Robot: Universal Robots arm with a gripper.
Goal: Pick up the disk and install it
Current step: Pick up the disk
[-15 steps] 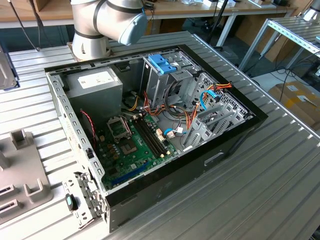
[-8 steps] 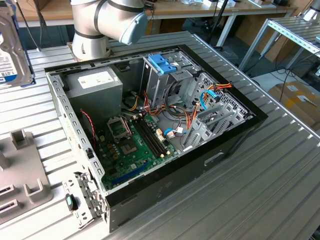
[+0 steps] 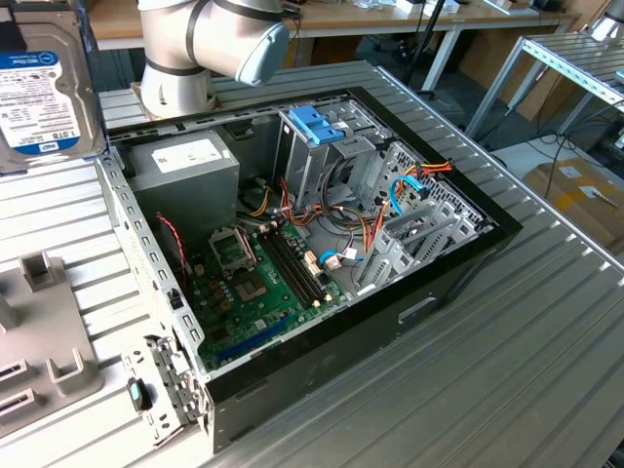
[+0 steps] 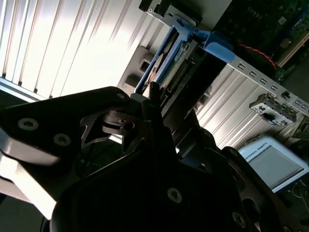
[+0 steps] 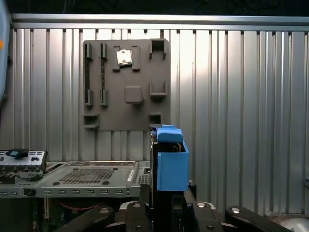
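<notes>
Gripper [image 5: 168,197] closed on the hard disk [image 5: 171,162], clamping its light-blue carrier edge-on. Pick-up is done: the disk hangs above the ribbed table [image 3: 526,322], outside the open computer case [image 3: 322,366]. Seating it in the drive cage [image 3: 312,166] is not yet done.

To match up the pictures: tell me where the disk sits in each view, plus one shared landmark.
Exterior view: disk at the exterior view's far left, high up, label facing the camera.
First wrist view: disk edge-on, standing in the pincer, before the grey board.
Second wrist view: disk edge-on, beyond the pincer, blue end nearest the computer case.
Shared landmark: the open computer case.
</notes>
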